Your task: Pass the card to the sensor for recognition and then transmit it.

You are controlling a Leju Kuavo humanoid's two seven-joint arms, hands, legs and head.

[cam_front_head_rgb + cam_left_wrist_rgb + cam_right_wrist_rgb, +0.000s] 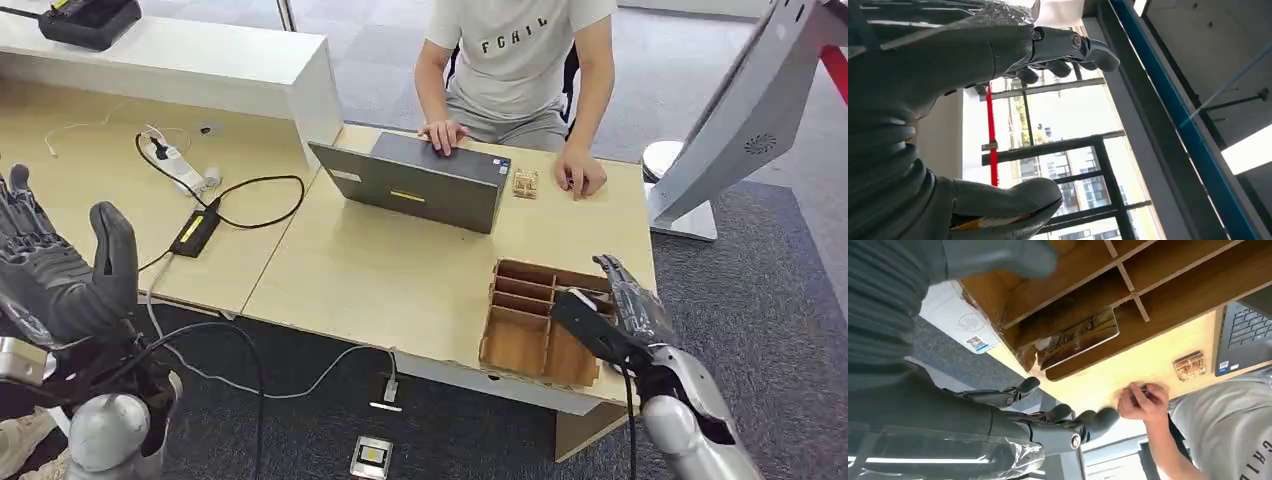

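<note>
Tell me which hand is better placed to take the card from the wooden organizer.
The right hand: it hovers open over the wooden organizer, where the card lies. The left hand is raised far off, holding nothing.

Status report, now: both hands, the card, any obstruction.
Left hand raised, open, empty. Right hand open over the wooden organizer, holding nothing. Card sits in an organizer slot, ungrasped. Person's hand rests on table beyond; no obstruction.
</note>
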